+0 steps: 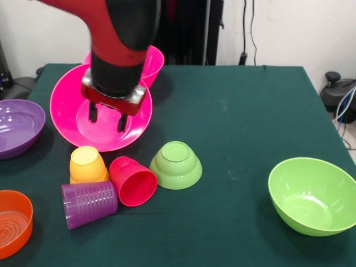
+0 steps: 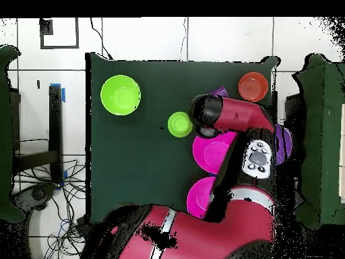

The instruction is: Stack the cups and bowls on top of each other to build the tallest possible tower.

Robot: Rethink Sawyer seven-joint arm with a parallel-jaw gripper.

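Gripper: the gripper [image 1: 107,117] is hung over the cups, in front of the near large pink bowl [image 1: 130,129], its two fingers parted and nothing held between them.
Cups: the yellow-orange cup [image 1: 87,164], red cup [image 1: 133,181] and purple cup [image 1: 89,204] are clustered at about 6 o'clock from that bowl; the yellow one is upside down, the other two are on their sides.
Bowls: a small green bowl [image 1: 176,164] is inverted beside the red cup; the lime bowl [image 1: 309,194] is well apart at 3 o'clock; the purple bowl [image 1: 16,127] and orange bowl [image 1: 12,222] are at 9 o'clock.
Step advice: a wide bowl is judged best as the base; the rim should be pinched squarely so that it is not tipped.
Hidden: the second pink bowl [image 1: 152,63] is largely covered by the arm; no blue bowl can be made out; in the overhead view the cups are mostly masked.
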